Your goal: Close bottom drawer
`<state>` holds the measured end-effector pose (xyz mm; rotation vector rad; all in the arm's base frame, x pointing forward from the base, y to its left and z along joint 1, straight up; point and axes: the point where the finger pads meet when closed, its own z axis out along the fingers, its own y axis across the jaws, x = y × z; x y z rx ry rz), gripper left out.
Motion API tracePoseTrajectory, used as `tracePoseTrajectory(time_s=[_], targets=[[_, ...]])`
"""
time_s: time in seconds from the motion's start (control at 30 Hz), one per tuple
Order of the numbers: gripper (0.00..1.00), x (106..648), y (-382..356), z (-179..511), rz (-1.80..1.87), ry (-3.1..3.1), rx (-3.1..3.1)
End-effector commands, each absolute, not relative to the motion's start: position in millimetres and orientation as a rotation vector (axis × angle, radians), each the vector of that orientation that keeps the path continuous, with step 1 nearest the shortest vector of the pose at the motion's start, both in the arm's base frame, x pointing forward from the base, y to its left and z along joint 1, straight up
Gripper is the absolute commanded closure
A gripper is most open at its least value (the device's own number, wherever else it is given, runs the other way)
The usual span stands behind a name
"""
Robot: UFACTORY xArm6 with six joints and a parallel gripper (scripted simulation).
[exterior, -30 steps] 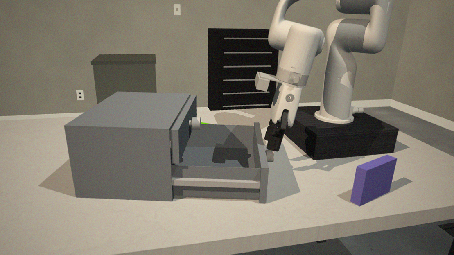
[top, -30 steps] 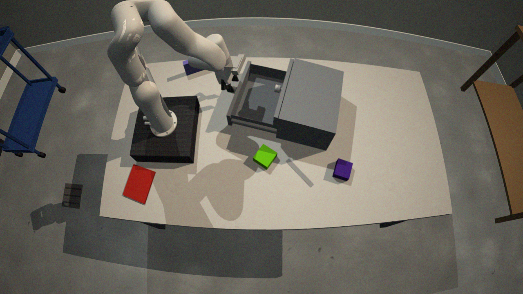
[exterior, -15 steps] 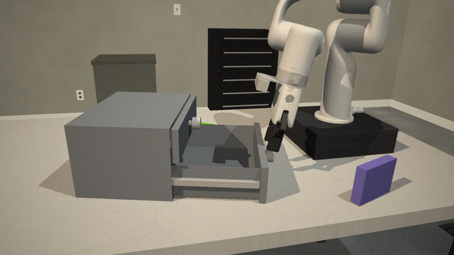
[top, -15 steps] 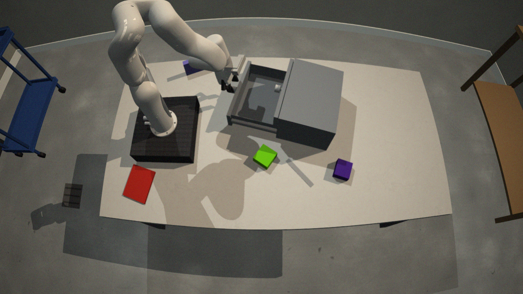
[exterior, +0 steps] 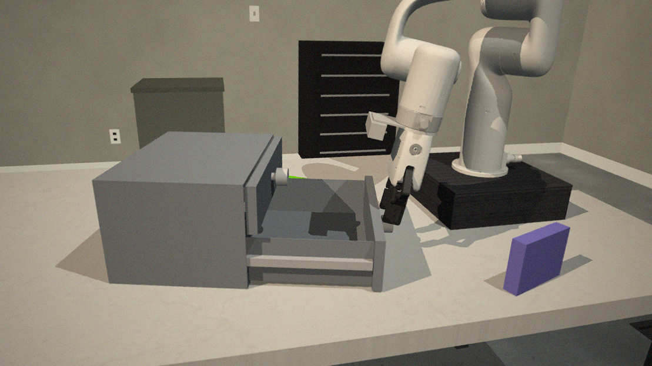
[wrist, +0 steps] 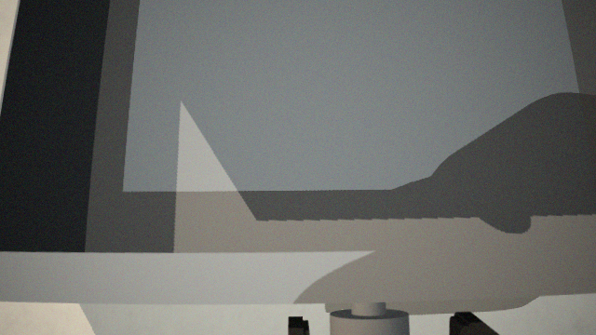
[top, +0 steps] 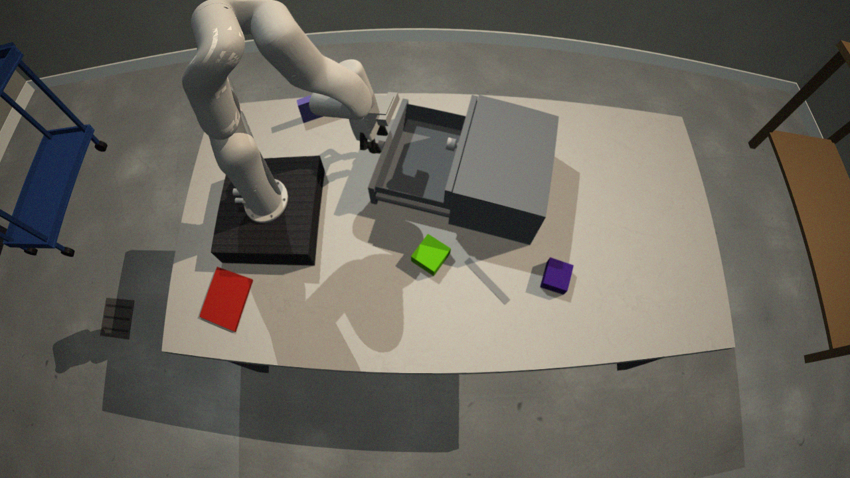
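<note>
The grey cabinet [top: 505,160] stands on the table, and it also shows in the exterior view [exterior: 178,205]. Its bottom drawer [top: 416,160] [exterior: 309,217] is pulled far out and looks empty inside. The drawer's front panel [exterior: 374,228] faces the arm's base. My gripper [top: 373,142] [exterior: 394,209] hangs just in front of that panel, fingers pointing down. In the wrist view the two dark fingertips stand open on either side of the drawer's round knob [wrist: 369,318], with gaps to it. The upper drawer is shut, with its knob [exterior: 280,176] above the open drawer.
A green block [top: 430,253], a purple cube [top: 556,275] and a red flat block [top: 226,299] lie on the table's near side. A purple block [exterior: 535,258] stands near the arm, behind the gripper. The arm's black base [top: 267,210] is left of the drawer.
</note>
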<state>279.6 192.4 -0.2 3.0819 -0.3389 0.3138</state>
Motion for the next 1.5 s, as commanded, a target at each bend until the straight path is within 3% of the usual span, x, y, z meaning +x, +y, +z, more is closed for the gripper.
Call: tracePoseTrajectory(time_s=[0.0, 1.47], targets=[[0.40, 280.8, 193.2, -4.9, 0.324, -0.340, 3.083], [0.40, 279.9, 192.8, -32.4, 0.324, -0.340, 3.083]])
